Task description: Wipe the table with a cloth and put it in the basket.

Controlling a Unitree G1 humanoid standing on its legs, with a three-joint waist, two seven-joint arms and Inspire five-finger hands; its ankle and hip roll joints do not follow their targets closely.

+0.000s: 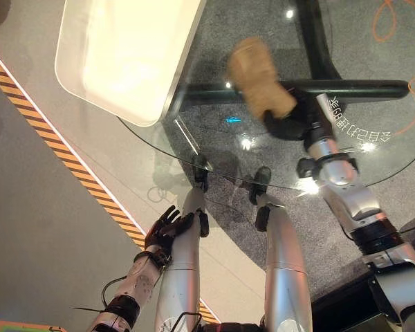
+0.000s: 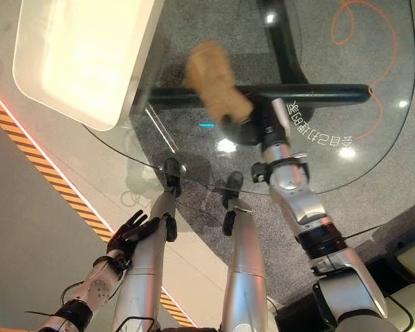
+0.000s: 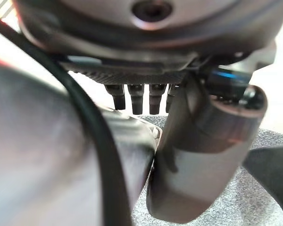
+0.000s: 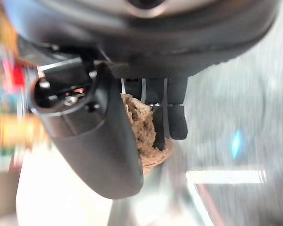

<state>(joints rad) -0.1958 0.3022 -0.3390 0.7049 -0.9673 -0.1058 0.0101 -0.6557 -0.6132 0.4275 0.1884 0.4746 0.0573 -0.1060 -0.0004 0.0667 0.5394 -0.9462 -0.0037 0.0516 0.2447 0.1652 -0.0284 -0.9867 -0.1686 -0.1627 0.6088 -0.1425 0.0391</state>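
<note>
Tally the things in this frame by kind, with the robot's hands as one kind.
Cloth: 1, held by the right hand
Basket: 1, white
Glass table: 1
Hands: 2, right hand, left hand
Total: 5

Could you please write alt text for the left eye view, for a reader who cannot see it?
The robot's right hand holds a tan cloth above a round glass table. A white basket sits at the table's left; the left hand hangs open, low.
</note>
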